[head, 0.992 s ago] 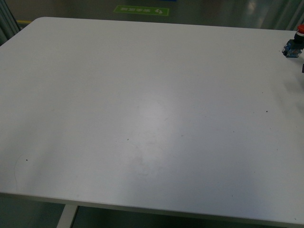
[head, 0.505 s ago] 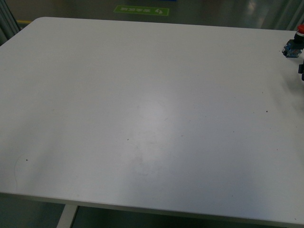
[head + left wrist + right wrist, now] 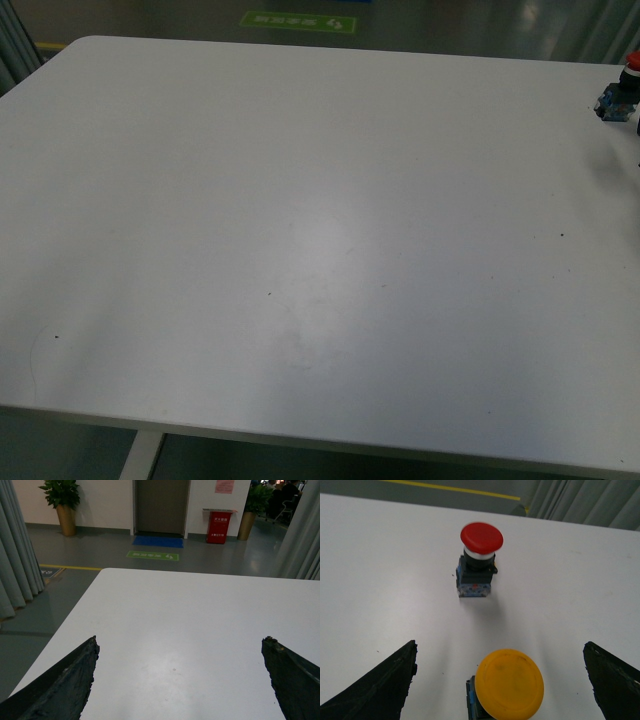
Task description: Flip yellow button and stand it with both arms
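- My right gripper (image 3: 500,680) hangs with its jaws spread wide apart and nothing between them but the yellow button (image 3: 509,684), which sits in the gap close to my wrist, touched by neither jaw.
- From the right wrist camera I see mostly the broad yellow cap facing up at me, with a sliver of the black-and-blue block (image 3: 471,699) peeking out beneath it. Whether it already stands on its block or leans, I cannot tell from this angle.
- The red button (image 3: 479,562) stands farther ahead of my right jaws, beyond the yellow one and apart from it, cap up on its blue block. I judge I am lined up over the yellow one so that closing would not catch the red one.
- In the front view only the red button (image 3: 622,92) shows, at the far right edge of the table (image 3: 300,200); the yellow button and both arms are out of that view.
- My left gripper (image 3: 180,680) is also spread wide, empty, over bare white table (image 3: 190,620) with nothing ahead of it. It is well away from the work, I judge, waiting until the right has lifted the button.
- My guess at the step in hand: the approach to the first grasp. Next I would need to come down around the button's body rather than its wide cap, which looks slippery and too broad for a sure hold.
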